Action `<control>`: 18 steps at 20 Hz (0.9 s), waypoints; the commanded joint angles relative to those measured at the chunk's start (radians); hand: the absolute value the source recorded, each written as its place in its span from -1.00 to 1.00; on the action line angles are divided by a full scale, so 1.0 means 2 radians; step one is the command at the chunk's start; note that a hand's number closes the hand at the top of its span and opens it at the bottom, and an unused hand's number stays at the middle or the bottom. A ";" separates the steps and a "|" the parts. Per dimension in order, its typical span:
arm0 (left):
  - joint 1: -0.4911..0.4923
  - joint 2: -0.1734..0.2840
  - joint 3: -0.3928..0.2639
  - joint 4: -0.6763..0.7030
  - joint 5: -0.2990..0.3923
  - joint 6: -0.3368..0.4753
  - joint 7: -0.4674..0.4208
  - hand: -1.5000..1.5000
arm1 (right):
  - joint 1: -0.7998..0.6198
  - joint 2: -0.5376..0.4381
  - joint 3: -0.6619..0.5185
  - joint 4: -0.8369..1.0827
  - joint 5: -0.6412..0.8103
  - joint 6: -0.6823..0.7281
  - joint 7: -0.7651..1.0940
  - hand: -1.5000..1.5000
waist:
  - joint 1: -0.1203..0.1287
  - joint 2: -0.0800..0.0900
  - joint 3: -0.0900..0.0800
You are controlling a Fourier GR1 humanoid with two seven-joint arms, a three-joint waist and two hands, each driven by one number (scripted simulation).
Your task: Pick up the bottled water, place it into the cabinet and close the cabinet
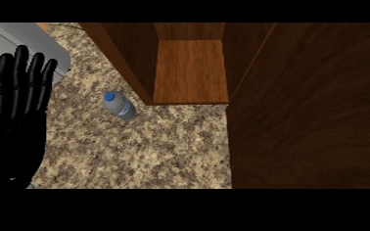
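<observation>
A small clear water bottle (119, 107) with a blue cap stands on the speckled granite counter (137, 151), just left of the cabinet's front corner. The wooden cabinet (189, 71) is open, its bare shelf showing from above. Its dark wooden door (300, 112) stands swung out and fills the right side of the view. My left hand (23, 98) rests at the left edge, open with fingers straight and pointing up, well left of the bottle. My right hand shows nowhere.
A grey sink or appliance edge (39, 41) lies at the top left behind my left hand. Granite stretches in front of the cabinet between the hand and the door.
</observation>
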 commanded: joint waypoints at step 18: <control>0.026 -0.039 -0.144 0.009 -0.152 0.209 0.156 -1.00 | 0.209 -0.005 0.076 -0.229 -0.086 0.052 0.149 -1.00 | 0.002 -0.029 -0.002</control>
